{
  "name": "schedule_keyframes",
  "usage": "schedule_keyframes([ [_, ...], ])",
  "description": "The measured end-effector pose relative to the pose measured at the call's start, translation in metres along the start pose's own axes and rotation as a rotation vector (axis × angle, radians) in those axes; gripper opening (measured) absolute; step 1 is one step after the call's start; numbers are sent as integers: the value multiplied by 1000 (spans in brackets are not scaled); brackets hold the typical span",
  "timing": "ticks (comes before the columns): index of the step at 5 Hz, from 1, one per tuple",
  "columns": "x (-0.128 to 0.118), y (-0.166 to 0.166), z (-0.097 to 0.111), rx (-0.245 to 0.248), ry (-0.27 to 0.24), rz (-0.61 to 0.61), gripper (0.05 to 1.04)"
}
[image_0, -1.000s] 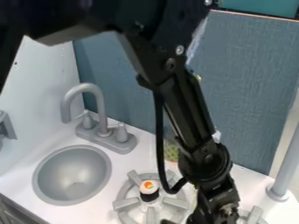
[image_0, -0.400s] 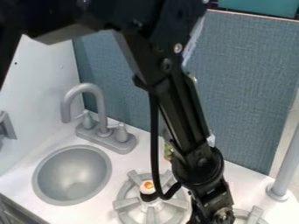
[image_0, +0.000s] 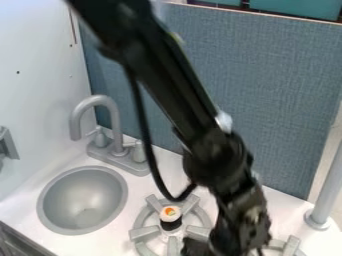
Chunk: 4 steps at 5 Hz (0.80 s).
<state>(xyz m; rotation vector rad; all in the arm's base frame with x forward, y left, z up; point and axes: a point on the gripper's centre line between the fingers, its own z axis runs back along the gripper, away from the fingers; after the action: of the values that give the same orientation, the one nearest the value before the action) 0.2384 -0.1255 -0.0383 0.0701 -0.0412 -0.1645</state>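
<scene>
"What's on your worktop (image_0: 145, 189)?"
"My arm (image_0: 217, 150) slants over it, past the sink (image_0: 83, 197), down to the burner (image_0: 143, 233)."
"Jaws?"
"Can't tell whether they're spread or pressed together."
"The sushi roll (image_0: 170, 217)?"
"Upright on the burner, to the sink side of my jaws."

One camera looks down aslant (fairly close) over sink and burners.
</scene>
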Motion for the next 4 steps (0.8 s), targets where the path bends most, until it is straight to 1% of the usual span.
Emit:
schedule_keyframes([
  [1, 10, -7, 13, -22, -34, -32, 92],
  [2, 31, -29, 27, -69, -96, -118, 92],
  [3, 43, -45, 23, -102, -94, -210, 91],
  [4, 59, -65, 20, -103, -90, -283, 91],
])
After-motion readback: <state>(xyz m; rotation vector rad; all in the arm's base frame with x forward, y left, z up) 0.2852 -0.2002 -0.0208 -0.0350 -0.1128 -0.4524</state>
